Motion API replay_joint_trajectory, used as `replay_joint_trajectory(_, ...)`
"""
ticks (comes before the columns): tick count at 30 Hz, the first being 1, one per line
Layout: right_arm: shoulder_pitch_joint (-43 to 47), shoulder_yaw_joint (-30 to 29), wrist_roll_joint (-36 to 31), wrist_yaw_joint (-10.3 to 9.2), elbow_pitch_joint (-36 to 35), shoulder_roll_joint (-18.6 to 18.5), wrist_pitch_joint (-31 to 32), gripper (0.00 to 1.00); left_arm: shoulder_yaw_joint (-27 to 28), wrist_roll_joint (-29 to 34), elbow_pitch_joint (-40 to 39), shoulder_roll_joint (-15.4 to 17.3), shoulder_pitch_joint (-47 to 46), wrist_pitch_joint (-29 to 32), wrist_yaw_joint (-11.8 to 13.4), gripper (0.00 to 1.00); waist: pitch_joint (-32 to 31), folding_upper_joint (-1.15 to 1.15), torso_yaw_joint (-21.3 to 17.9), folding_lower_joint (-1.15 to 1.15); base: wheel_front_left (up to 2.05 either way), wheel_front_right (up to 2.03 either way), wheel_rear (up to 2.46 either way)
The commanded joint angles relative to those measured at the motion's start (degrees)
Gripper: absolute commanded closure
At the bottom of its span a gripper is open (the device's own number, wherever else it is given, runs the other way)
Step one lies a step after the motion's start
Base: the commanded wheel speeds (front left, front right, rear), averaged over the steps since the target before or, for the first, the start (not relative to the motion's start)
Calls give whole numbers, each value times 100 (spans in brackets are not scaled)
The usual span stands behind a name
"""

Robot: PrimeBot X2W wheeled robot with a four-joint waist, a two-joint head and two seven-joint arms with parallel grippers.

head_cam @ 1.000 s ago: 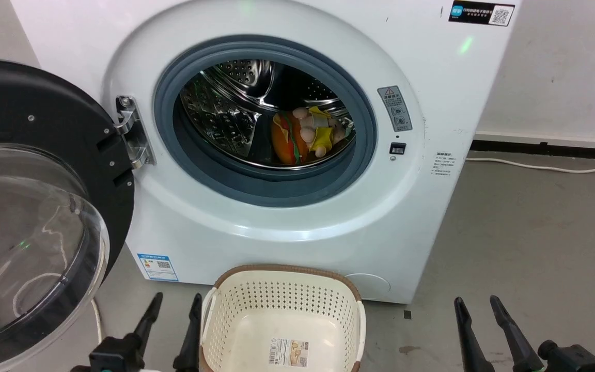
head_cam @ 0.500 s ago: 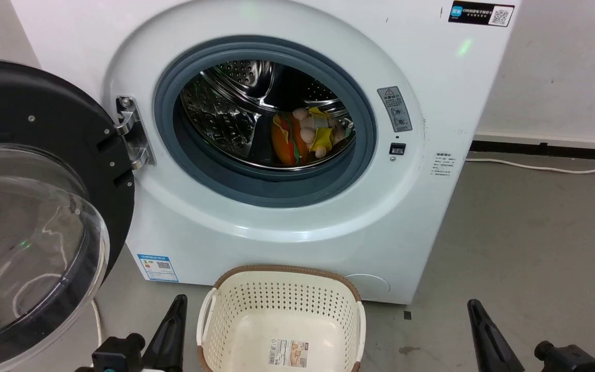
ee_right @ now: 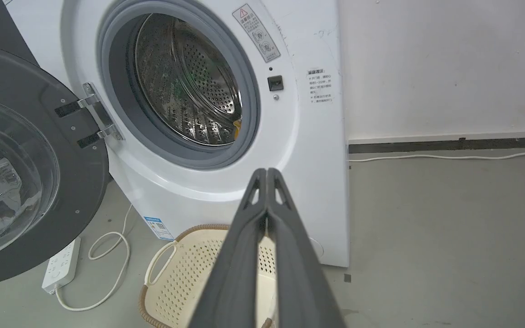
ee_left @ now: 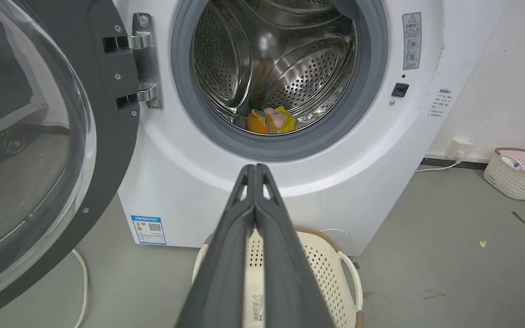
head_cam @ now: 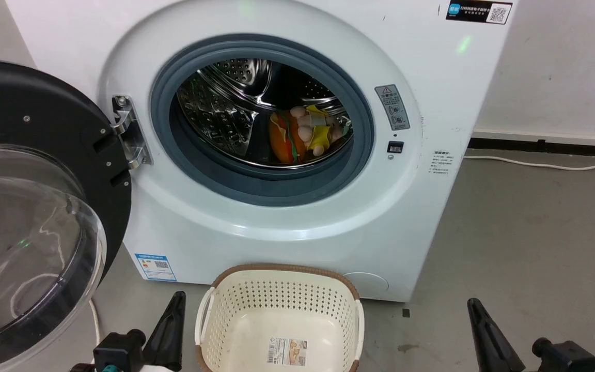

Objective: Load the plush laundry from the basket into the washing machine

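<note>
You are facing the white front-loading washing machine (head_cam: 297, 248), which stands on the grey floor against a pale wall. Its black-framed door (head_cam: 34, 129) with the clear dome is swung wide open to your left on a steel hinge (head_cam: 127, 134). The grey-rimmed porthole (head_cam: 261, 178) is uncovered, so you can look straight into the shiny perforated drum (head_cam: 220, 113).

The cream laundry basket (head_cam: 282, 305) sits on the floor just in front of the machine, below the porthole. It has a brown woven-look rim and a label sticker (head_cam: 288, 351) on its floor. In the left wrist view a second pale basket (ee_left: 515, 175) stands well off to the side by the wall, with coloured items in it.

Your left gripper (head_cam: 177, 300) is low, just left of the basket, with both dark fingers pressed together tip to tip and nothing between them. Your right gripper (head_cam: 475, 310) is well to the right of the basket over bare floor, clenched the same way.

In the right wrist view a white power strip (ee_right: 60, 265) lies on the floor under the open door, its cable looping beside it.

The plush laundry (head_cam: 302, 134) lies inside the drum, low and toward the right. Its orange burger-like body is on the left and its yellow and pink parts on the right.
</note>
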Motion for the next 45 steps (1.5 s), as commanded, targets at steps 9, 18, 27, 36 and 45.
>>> replay_joint_trajectory(9, -156, -49, -180, 1, -76, 0, 140, 100, 118, 204, -88, -104, -76, 135, -12, 100, 22, 0, -31, 0, 0, 0, 0)
replay_joint_trajectory(18, -213, -83, -307, 1, -110, 0, 245, 100, 203, 353, -142, -174, -101, 240, -15, 100, 42, 0, -60, 0, 0, 0, 0)
replay_joint_trajectory(27, -271, -116, -435, 2, -144, -1, 352, 100, 289, 503, -196, -244, -127, 345, -19, 100, 63, 0, -89, 0, 0, 0, 0)
replay_joint_trajectory(36, -328, -150, -562, 2, -179, -1, 457, 100, 375, 653, -250, -314, -152, 450, -22, 100, 84, 0, -118, 0, 0, 0, 0)
replay_joint_trajectory(45, -385, -183, -689, 2, -213, -1, 563, 100, 460, 802, -304, -384, -178, 555, -26, 100, 104, 0, -147, 0, 0, 0, 0)
